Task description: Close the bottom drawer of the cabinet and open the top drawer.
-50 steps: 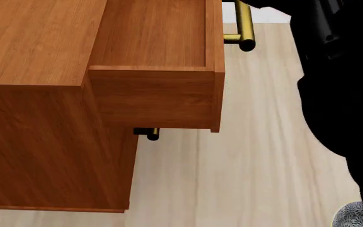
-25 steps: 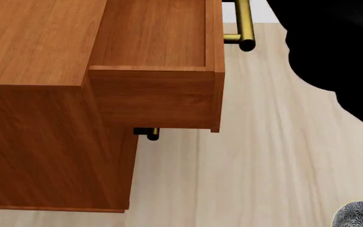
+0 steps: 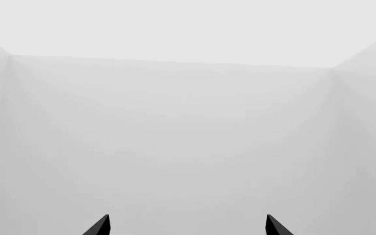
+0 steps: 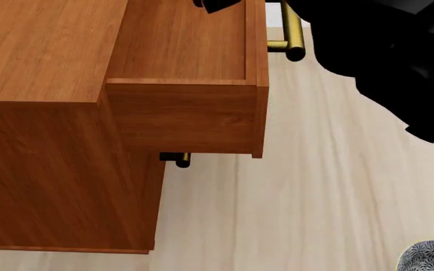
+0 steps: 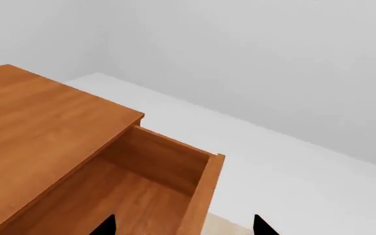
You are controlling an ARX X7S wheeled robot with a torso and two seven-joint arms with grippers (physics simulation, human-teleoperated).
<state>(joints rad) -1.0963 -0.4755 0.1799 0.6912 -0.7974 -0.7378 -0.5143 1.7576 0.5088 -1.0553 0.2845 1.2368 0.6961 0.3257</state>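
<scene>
A: What has changed since half a second ago?

B: The black right arm (image 4: 383, 45) has swung further in over the top right of the head view, and a dark tip of it now shows above the open drawer at the top edge. The cabinet itself has not moved.

A: Where do the drawers stand?

B: The boxy reddish-brown wood-grain cabinet (image 4: 43, 113) fills the left side, standing on a pale wood-plank floor (image 4: 300, 209). Its top drawer (image 4: 187, 51) is pulled well out, empty, its brass bar handle (image 4: 293, 31) beyond the front panel. A lower brass handle (image 4: 178, 159) peeks out beneath it, close to the cabinet front.

A: And the jaws?

B: The right gripper (image 5: 182, 226) hangs above the open drawer's front corner, jaws apart. The left gripper (image 3: 186, 226) faces a blank grey wall, jaws apart too, holding nothing.
</scene>
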